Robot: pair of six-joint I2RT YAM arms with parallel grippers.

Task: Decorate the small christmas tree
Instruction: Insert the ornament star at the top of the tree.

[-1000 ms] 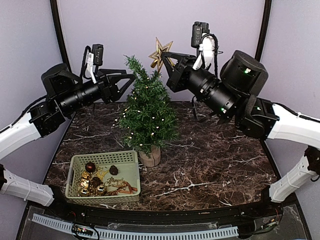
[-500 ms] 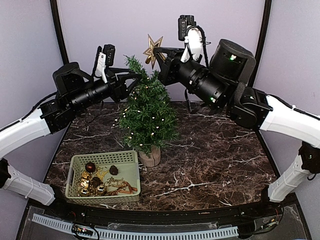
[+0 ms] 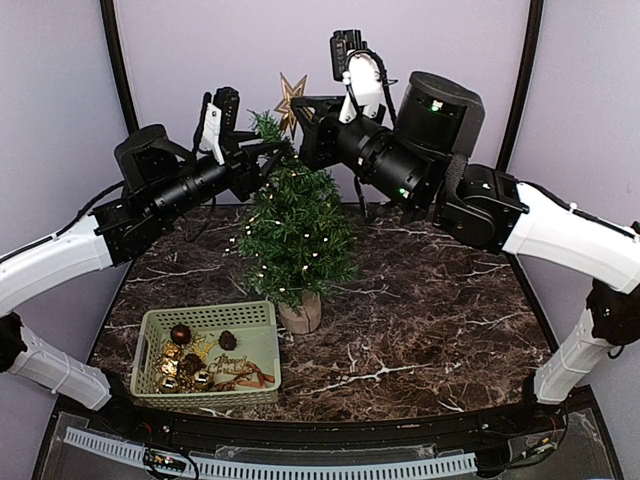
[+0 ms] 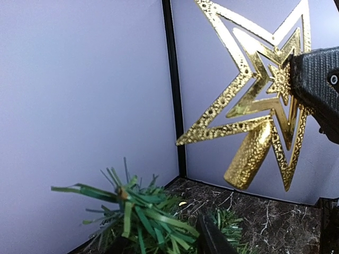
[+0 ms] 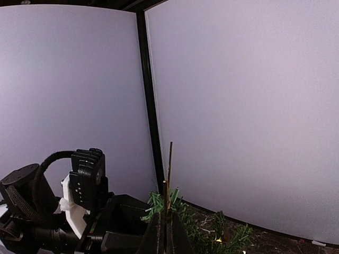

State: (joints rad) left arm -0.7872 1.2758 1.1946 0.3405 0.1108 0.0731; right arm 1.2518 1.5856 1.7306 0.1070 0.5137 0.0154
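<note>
The small christmas tree (image 3: 295, 230) stands mid-table on its round wooden base (image 3: 300, 315), strung with tiny lights. My left gripper (image 3: 272, 152) is at the tree's top, open, one finger on each side of the bristly tip (image 4: 137, 211); only one dark fingertip (image 4: 209, 238) shows clearly. My right gripper (image 3: 305, 118) is shut on a gold star topper (image 3: 290, 100), held just above and to the right of the tip. In the left wrist view the star (image 4: 254, 106) hangs with its hollow cone pointing down. The right wrist view shows the star (image 5: 169, 174) edge-on between the shut fingers.
A pale green basket (image 3: 205, 318) sits at the front left with dark baubles, gold ornaments and a gold sign inside. Purple walls with black corner posts (image 3: 118, 60) enclose the marble table (image 3: 440, 320). Both arms reach high over the back half.
The right arm has carried the star leftward toward the treetop. My left gripper has moved right onto the tip, and its fingers have narrowed around it.
</note>
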